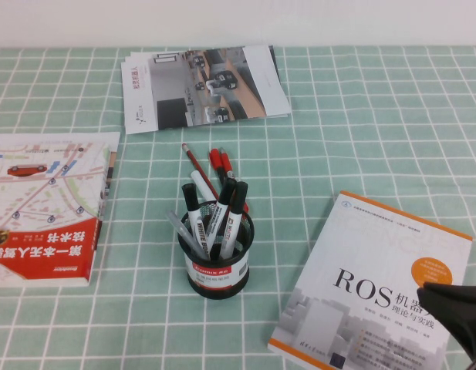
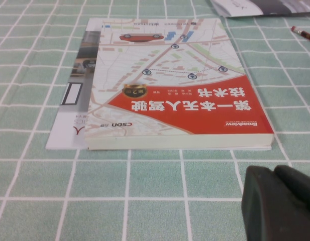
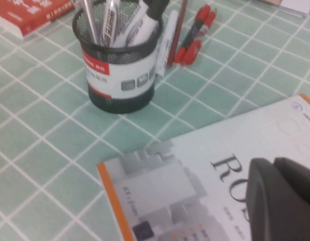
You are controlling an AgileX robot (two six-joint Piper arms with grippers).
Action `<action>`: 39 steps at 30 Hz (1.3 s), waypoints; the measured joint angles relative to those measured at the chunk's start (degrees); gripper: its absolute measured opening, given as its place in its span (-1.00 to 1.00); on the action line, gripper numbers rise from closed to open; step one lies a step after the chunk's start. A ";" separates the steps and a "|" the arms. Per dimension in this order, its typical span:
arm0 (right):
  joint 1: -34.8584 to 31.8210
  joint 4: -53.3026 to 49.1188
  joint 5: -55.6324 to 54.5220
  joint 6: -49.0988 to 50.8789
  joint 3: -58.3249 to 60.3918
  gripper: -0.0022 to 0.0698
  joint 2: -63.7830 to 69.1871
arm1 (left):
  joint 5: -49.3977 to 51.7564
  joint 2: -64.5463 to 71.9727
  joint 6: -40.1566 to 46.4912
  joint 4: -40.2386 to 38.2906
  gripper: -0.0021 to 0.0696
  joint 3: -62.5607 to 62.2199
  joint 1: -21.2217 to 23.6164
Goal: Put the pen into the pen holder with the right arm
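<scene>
Inside pen holder [image 1: 215,266]: one pen [image 1: 181,233], three markers [image 1: 222,210].

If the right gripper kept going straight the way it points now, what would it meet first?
Probably the ROS book, which lies directly under and ahead of the right gripper. Beyond it stands the pen holder, with the pen already inside. Depth is uncertain. The left gripper faces the red book.

right pincer [image 1: 459,310] matte black, blunt rounded wedge over ROS book [image 1: 361,285] corner, left pincer [image 2: 278,203] dark charcoal rounded moulded block near red book [image 2: 180,90], no markings
</scene>
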 joint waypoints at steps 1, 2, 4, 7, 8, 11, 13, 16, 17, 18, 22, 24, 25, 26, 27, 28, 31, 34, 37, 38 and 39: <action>0.00 -0.40 0.54 0.00 0.03 -0.99 -0.25 | 0.00 0.00 0.00 0.00 -0.95 0.00 0.00; -0.32 -0.51 0.97 0.00 0.14 -0.99 -0.63 | 0.00 0.00 0.00 0.00 -0.95 0.00 0.00; -2.50 -0.04 1.54 0.00 0.38 -0.99 -1.84 | 0.00 0.00 0.00 0.00 -0.95 0.00 0.00; -10.67 3.14 1.64 0.00 2.12 -0.99 -5.41 | 0.00 0.00 0.00 0.00 -0.95 0.00 0.00; -14.10 4.07 0.85 0.00 3.30 -0.99 -6.56 | 0.00 0.00 0.00 0.00 -0.95 0.00 0.00; -23.92 5.22 -2.77 0.00 7.84 -0.99 -11.79 | 0.00 0.00 0.00 0.00 -0.95 0.00 0.00; -29.78 5.22 -5.43 0.00 11.22 -0.99 -16.05 | 0.00 0.00 0.00 0.00 -0.95 0.00 0.00; -34.80 5.22 -6.80 0.00 15.56 -0.99 -23.11 | 0.00 0.00 0.00 0.00 -0.95 0.00 0.00; -35.69 5.22 -6.95 0.00 16.72 -0.99 -25.20 | 0.00 0.00 0.00 0.00 -0.95 0.00 0.00; -36.73 5.22 -7.04 0.00 18.30 -0.99 -28.17 | 0.00 0.00 0.00 0.00 -0.95 0.00 0.00; -37.90 5.36 -6.88 0.00 21.80 -0.99 -36.03 | 0.00 0.00 0.00 0.00 -0.95 0.00 0.00; -38.15 5.47 -6.61 0.00 22.52 -0.99 -38.51 | 0.00 0.00 0.00 0.00 -0.95 0.00 0.00; -38.15 5.46 -6.48 0.00 22.76 -0.99 -39.13 | 0.00 0.00 0.00 0.00 -0.95 0.00 0.00; -38.15 5.46 -6.12 0.00 22.90 -0.99 -39.42 | 0.00 0.00 0.00 0.00 -0.95 0.00 0.00; -38.15 5.46 -5.83 0.00 22.90 -0.99 -39.41 | 0.00 0.00 0.00 0.00 -0.95 0.00 0.00; -38.15 5.58 -5.70 0.00 22.90 -0.99 -39.41 | 0.00 0.00 0.00 0.00 -0.95 0.00 0.00; -38.15 5.58 -5.37 0.00 22.99 -0.99 -39.41 | 0.00 0.00 0.00 0.00 -0.95 0.00 0.00; -38.15 5.58 -5.39 0.00 22.99 -0.99 -39.41 | 0.00 0.00 0.00 0.00 -0.95 0.00 0.00; -38.15 5.40 -5.39 -0.16 22.99 -0.99 -39.41 | 0.00 0.00 0.00 0.00 -0.95 0.00 0.00; -38.15 6.89 -5.04 -1.33 22.99 -0.99 -39.41 | 0.00 0.00 0.00 0.00 -0.95 0.00 0.00; -38.15 9.79 -4.34 -4.18 22.99 -0.99 -39.41 | 0.00 0.00 0.00 0.00 -0.95 0.00 0.00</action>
